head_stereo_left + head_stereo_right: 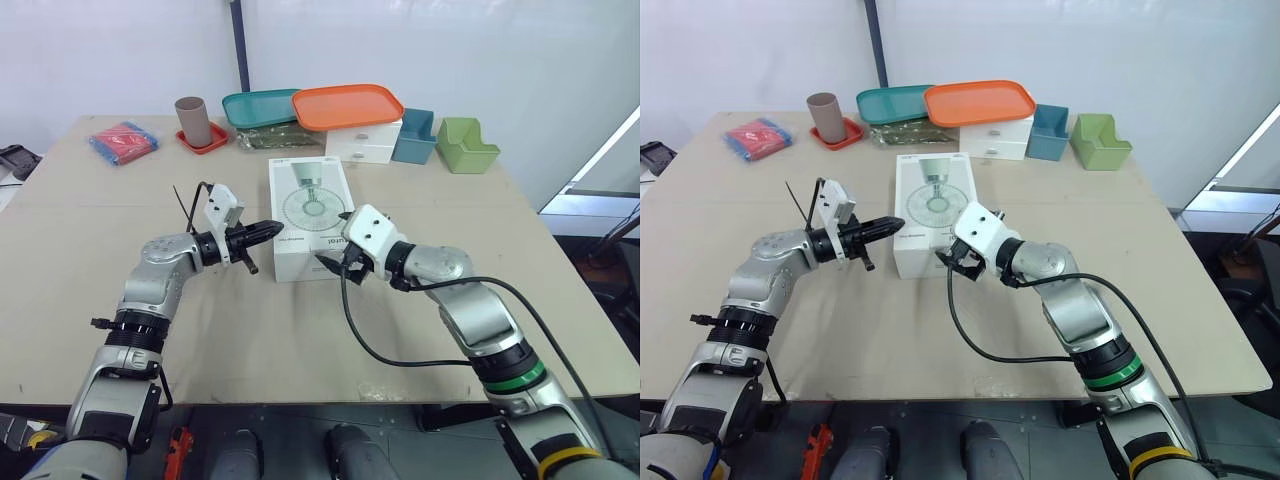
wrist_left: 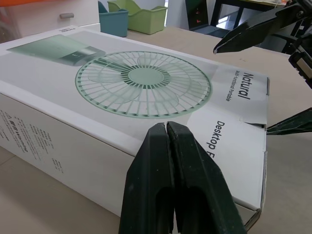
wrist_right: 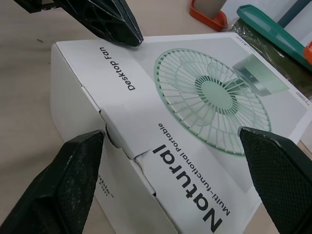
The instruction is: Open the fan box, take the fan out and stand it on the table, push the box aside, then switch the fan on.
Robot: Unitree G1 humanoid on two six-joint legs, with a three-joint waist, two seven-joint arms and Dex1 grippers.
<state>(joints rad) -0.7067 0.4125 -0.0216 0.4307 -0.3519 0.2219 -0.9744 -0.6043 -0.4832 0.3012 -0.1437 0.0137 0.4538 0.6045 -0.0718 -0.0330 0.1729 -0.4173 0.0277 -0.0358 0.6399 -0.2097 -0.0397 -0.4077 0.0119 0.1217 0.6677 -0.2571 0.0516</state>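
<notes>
Right gripper gapes at the fan box's near corner.

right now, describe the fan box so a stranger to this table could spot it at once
On the beige tabletop, a teal plastic tray and an orange plastic tray sit along the far edge. Just nearer than those, mid-table, lies the flat white cardboard fan box. It alone carries a pale green round fan picture and the black words Desktop Fan.
</notes>
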